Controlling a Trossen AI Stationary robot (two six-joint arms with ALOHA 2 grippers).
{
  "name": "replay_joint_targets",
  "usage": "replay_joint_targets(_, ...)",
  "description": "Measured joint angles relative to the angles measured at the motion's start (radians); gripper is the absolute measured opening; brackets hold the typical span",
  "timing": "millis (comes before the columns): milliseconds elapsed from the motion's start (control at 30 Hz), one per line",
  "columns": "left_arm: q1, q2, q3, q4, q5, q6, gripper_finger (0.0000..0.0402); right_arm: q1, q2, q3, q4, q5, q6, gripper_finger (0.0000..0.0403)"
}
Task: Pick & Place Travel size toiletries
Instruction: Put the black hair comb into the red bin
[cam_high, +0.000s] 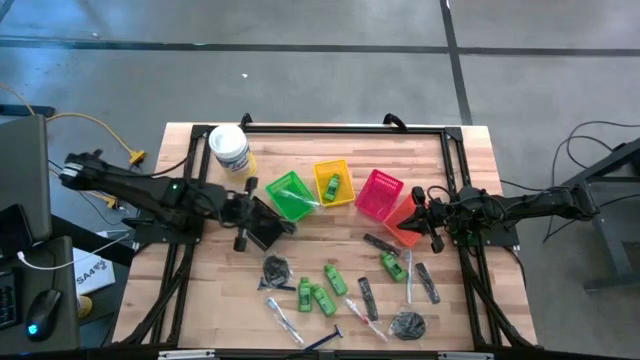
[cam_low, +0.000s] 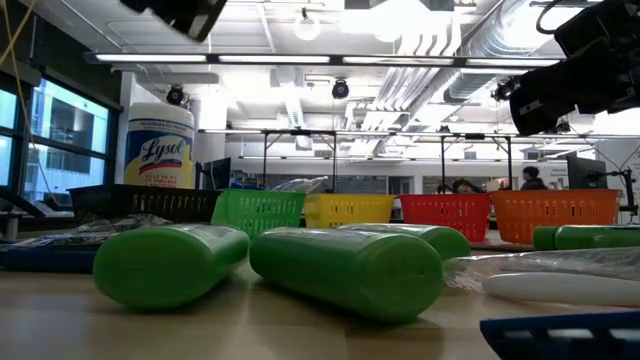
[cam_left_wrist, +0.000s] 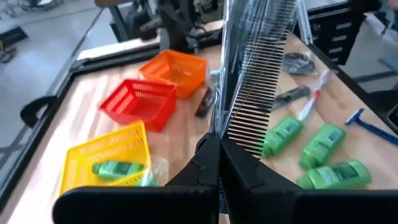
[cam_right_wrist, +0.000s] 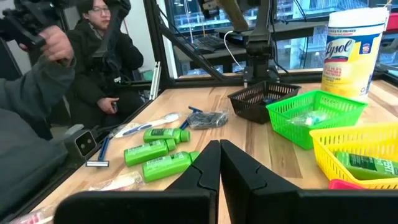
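Observation:
My left gripper is shut on a black comb in a clear wrapper. In the high view it hovers by the black basket. Green mini bottles, combs, dark coiled bundles, clear tubes and a blue razor lie flat on the near half of the table. One green bottle lies in the yellow basket. My right gripper is shut and holds nothing, level beside the orange basket. My left gripper pinches the comb's near end between its two fingers. The comb runs on past the fingertips along the line they point, teeth to one side. It is lifted clear of the table.
A row of baskets crosses the table's middle: black, green, yellow, pink-red, orange. A white Lysol tub stands at the far left. A dark frame rims the table. People are beyond the table's near edge.

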Motion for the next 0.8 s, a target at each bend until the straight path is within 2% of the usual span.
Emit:
replay_joint_targets(300, 0.0, -0.046, -0.137, 0.088, -0.002, -0.016, 0.0, 0.0, 0.0, 0.0, -0.001, -0.002, 0.004, 0.0003)
replay_joint_targets(667, 0.0, -0.046, -0.153, 0.172, 0.004, -0.018, 0.0, 0.0, 0.0, 0.0, -0.008, -0.003, 0.002, 0.0003)
replay_joint_targets(800, 0.0, -0.013, -0.152, 0.207, -0.006, -0.071, 0.0, 0.0, 0.0, 0.0, -0.008, -0.003, 0.001, 0.0003)
